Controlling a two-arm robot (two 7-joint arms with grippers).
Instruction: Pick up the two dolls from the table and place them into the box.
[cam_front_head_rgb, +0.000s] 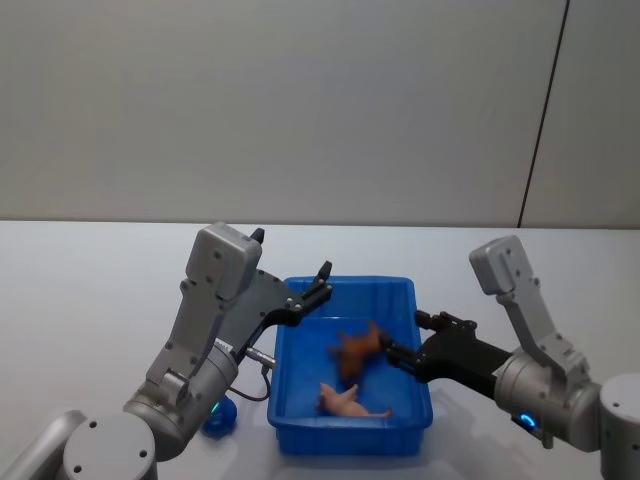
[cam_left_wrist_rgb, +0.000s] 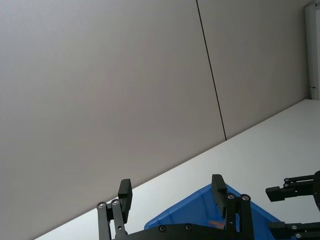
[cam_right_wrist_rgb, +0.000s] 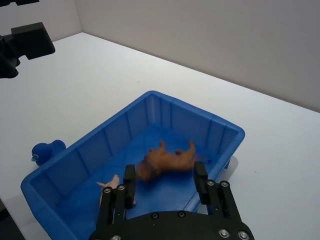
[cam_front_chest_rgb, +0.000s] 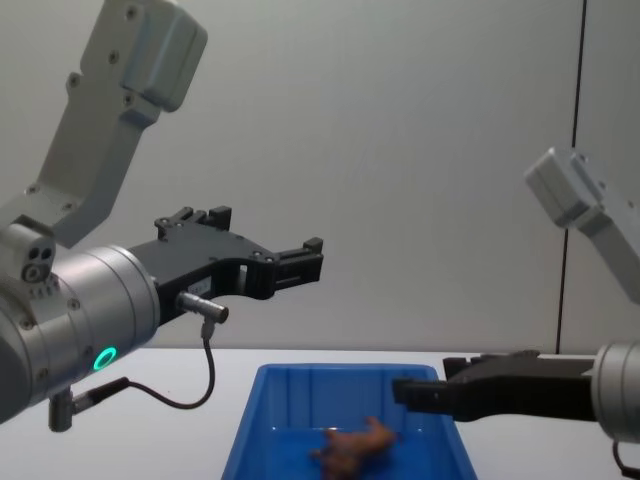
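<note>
Right gripper (cam_right_wrist_rgb: 165, 174), fingers (cam_right_wrist_rgb: 201, 177) apart, hangs at the box's (cam_front_head_rgb: 350, 440) 3 o'clock rim; brown doll (cam_front_head_rgb: 358, 348) lies inside at its 9 o'clock, pink doll (cam_front_head_rgb: 345, 400) beside. Left gripper (cam_left_wrist_rgb: 171, 186), also spread, is nearer the blue doll (cam_front_head_rgb: 220, 418) outside at 8 o'clock.

text: none legible | labels: none | brands: none | numbers: none | signs: none

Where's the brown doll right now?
In the head view, the brown doll is inside the blue box near its middle, just beyond the pink doll and beside the right end effector.
</note>
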